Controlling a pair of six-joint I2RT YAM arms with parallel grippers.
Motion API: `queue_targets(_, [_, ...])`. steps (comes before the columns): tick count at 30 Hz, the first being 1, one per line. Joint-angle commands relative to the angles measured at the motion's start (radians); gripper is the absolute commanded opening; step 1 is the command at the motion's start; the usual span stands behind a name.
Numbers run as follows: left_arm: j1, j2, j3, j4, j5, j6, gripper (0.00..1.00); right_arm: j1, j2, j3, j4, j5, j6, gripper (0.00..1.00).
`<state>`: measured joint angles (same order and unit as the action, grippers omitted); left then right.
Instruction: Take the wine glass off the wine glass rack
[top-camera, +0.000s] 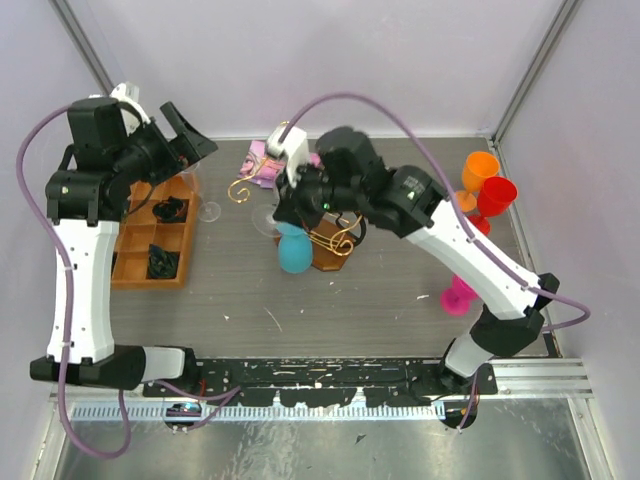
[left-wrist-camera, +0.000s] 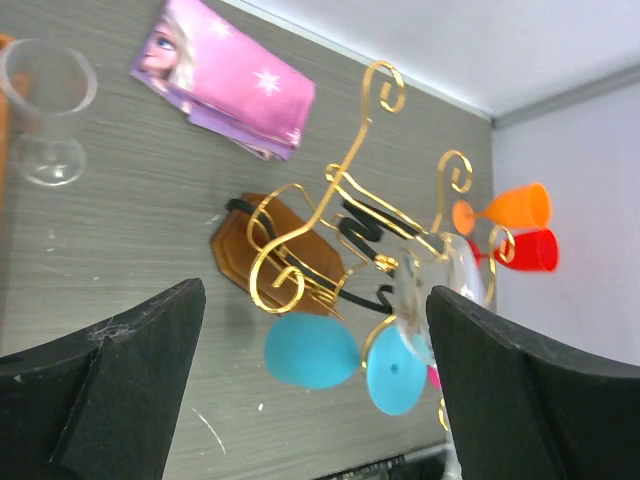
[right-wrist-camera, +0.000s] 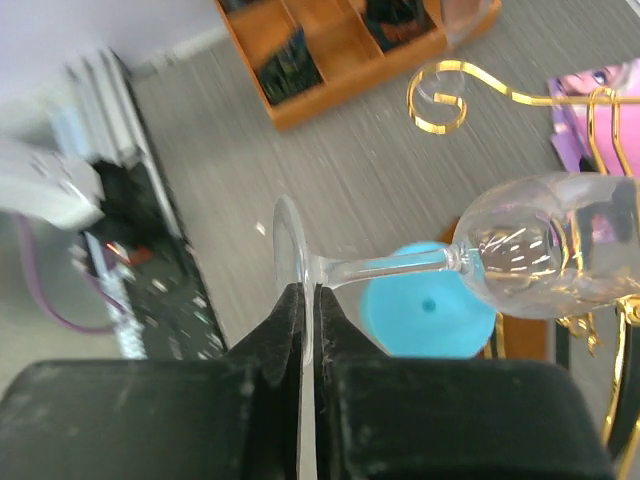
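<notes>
1. The wine glass (right-wrist-camera: 520, 255) lies on its side straight ahead of the right gripper (right-wrist-camera: 308, 300); its foot is nearest the fingers, the stem runs away from them, and the bowl at the far end sits just beside the gold rails of the wine glass rack (right-wrist-camera: 470, 85); whether bowl and wire touch cannot be told.
2. The foot looks like the chosen hold because it is the part that sticks out free of the rails; a pull along the line of the stem should slide the glass out of the open end, though the thin disc gives little purchase and could slip or twist.
3. The right gripper is clamped edge-on over the rim of the foot; its jaws nearly meet, with only the glass between them.
4. Just past those fingertips and under the stem sits a blue glass (right-wrist-camera: 420, 320); a dip of the hand could knock it.
5. Farther ahead of the right hand, beyond the rack's scroll, lies the orange tray (right-wrist-camera: 340, 90).
6. The left gripper (left-wrist-camera: 315, 300) is spread wide, holding and touching nothing; the rack stands ahead between its fingers, while a second clear glass (left-wrist-camera: 50, 110) stands upright off to its far left, with a pink packet (left-wrist-camera: 225, 85) beyond.
</notes>
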<state>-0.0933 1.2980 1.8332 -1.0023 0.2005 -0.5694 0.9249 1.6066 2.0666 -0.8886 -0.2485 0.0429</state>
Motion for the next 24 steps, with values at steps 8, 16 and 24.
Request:
queue_targets(8, [0.005,0.175,0.160,0.076,0.444,0.086,0.99,0.258,-0.109,-0.316,0.164,0.905,-0.741,0.01])
queue_targets(16, [0.006,0.154,0.180,0.047,0.414,0.174,0.99,0.324,-0.100,-0.307,0.292,0.936,-0.832,0.01])
queue_targets(24, [0.004,0.138,0.151,0.044,0.409,0.185,0.99,0.388,-0.089,-0.313,0.336,0.896,-0.810,0.01])
